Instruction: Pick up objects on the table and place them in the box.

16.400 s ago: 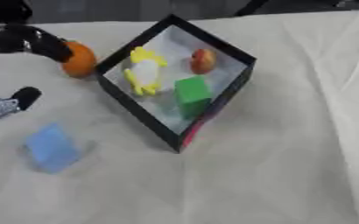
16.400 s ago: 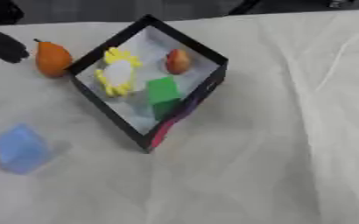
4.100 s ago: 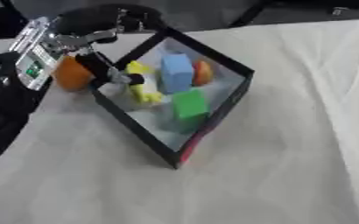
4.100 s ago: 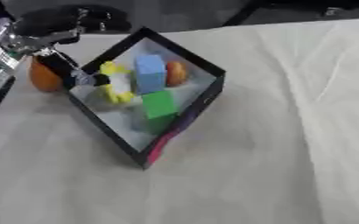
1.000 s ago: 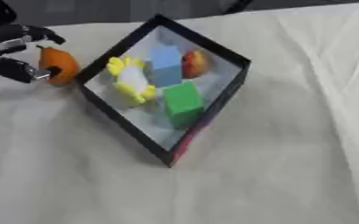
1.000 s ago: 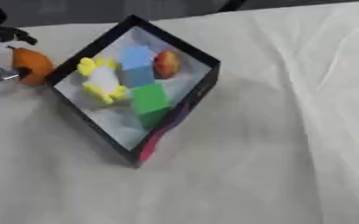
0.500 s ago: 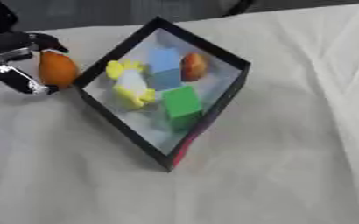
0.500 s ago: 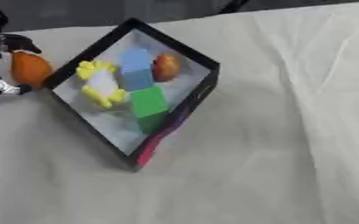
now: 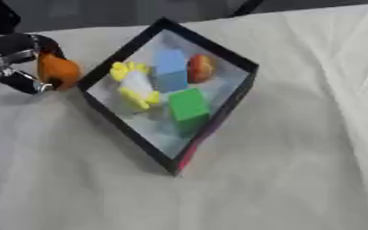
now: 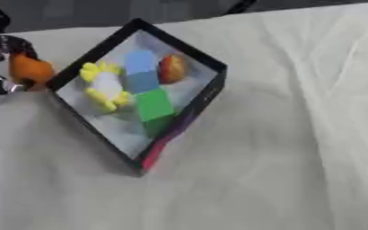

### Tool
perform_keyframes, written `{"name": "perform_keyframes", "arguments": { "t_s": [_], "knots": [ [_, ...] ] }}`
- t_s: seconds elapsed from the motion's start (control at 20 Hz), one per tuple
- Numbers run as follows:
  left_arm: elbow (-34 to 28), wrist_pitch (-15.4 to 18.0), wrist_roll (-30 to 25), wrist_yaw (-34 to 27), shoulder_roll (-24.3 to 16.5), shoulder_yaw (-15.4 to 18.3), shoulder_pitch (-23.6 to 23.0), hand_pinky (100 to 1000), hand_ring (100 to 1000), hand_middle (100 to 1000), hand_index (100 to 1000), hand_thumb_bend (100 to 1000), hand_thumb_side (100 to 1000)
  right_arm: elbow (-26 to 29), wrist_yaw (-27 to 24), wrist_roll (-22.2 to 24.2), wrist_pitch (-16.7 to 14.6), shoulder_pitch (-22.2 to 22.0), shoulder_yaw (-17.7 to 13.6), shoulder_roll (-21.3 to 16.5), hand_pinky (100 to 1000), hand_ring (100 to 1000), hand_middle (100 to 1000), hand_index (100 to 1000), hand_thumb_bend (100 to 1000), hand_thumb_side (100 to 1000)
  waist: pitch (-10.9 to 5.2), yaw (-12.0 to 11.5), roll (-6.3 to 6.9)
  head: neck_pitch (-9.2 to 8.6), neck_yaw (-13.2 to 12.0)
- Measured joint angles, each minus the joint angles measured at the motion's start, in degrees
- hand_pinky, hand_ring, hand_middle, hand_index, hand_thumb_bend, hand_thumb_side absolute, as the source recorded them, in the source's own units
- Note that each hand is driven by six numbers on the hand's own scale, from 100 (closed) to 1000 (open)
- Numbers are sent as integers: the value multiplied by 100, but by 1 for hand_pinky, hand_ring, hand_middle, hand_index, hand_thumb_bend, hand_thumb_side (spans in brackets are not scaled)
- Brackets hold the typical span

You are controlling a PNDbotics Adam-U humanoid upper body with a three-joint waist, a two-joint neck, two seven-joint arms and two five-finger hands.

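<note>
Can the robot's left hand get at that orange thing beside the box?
Probably yes. The left hand is already at the orange object, its dark fingers curled round it just outside the black box. Nothing stands between them, though whether it is lifted is unclear.

The worktop point(image 9: 297, 170) in front of me is covered with a pale, creased cloth point(image 9: 313, 67) that reaches every edge I can see. On it sits a black-walled box point(image 9: 218, 114), turned corner-on to me. Just beside its left corner an orange pear-shaped fruit point(image 9: 58, 69) sits low at the cloth, with my left hand point(image 9: 14, 60) curled round it.
</note>
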State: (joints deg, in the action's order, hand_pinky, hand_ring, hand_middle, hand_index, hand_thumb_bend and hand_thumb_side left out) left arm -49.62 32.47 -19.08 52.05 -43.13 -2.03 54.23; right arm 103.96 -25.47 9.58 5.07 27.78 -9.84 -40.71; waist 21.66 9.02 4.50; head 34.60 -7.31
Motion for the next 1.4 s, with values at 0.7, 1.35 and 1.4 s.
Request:
{"name": "perform_keyframes", "arguments": {
  "t_s": [0.7,1.35,1.4],
  "knots": [
    [-1619,411,279,-1316,-182,-370,-136,804,809,603,576,100,130,-28,-39,2,0,-61,-1,2,954,647,570,792,100,540,-29,-143,0,114,152],
    [-3698,698,-170,-2029,-263,-1594,-22,790,795,608,558,212,198,-11,-211,-50,7,-53,-1,-1,952,646,570,791,100,538,-246,-123,0,209,160],
    [-3637,743,-196,-1914,-209,-1694,-20,791,795,609,560,209,201,-8,-212,-51,8,-52,-1,-1,952,646,570,791,100,538,-246,-111,0,209,145]
  ]
}}
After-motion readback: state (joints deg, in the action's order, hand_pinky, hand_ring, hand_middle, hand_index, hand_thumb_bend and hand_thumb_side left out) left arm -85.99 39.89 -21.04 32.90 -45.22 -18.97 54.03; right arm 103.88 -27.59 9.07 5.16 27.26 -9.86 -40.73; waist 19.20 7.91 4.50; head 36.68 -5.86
